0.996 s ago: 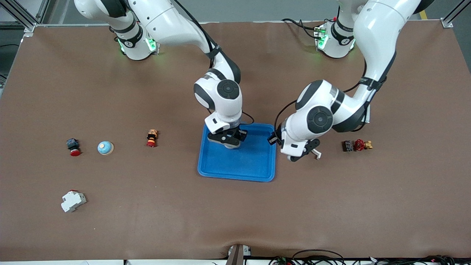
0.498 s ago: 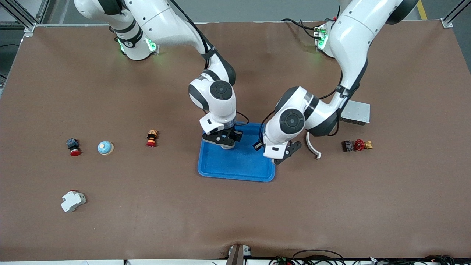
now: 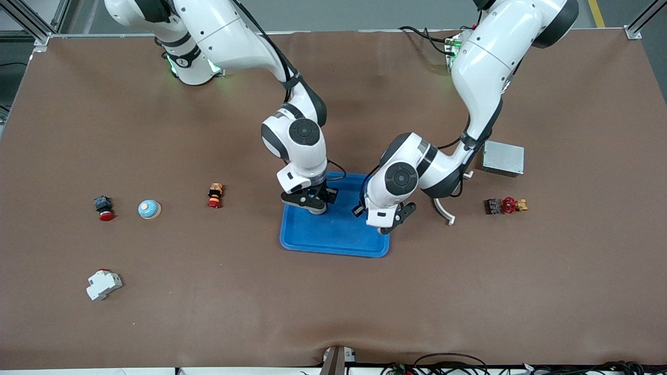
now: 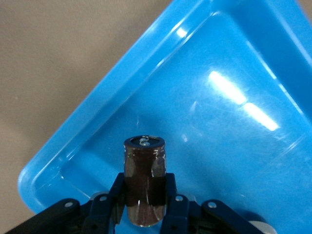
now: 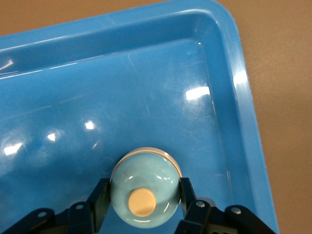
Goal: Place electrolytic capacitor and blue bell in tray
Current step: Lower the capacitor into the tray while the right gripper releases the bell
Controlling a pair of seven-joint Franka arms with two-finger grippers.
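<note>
We see the blue tray (image 3: 333, 237) at the middle of the brown surface (image 3: 333, 307), and we place everything else from it. The right gripper (image 3: 311, 204) hangs over the tray's part toward the right arm's end, its jaws closed on a light-blue bell (image 5: 145, 193) with a cream button on top; the right wrist view shows the bell just above the tray floor near a rounded corner. The left gripper (image 3: 384, 221) is over the tray's edge toward the left arm's end, its jaws clamped on a dark brown electrolytic capacitor (image 4: 144, 180), held upright above the tray floor in the left wrist view.

From the tray toward the right arm's end lie an orange-and-red push button (image 3: 214, 195), a second light-blue bell (image 3: 149, 209), a red-capped switch (image 3: 103, 207) and, nearer the front camera, a white breaker (image 3: 103, 284). Toward the left arm's end lie a curved white strip (image 3: 443, 211), a grey metal box (image 3: 502, 159) and a red-handled valve (image 3: 507, 205).
</note>
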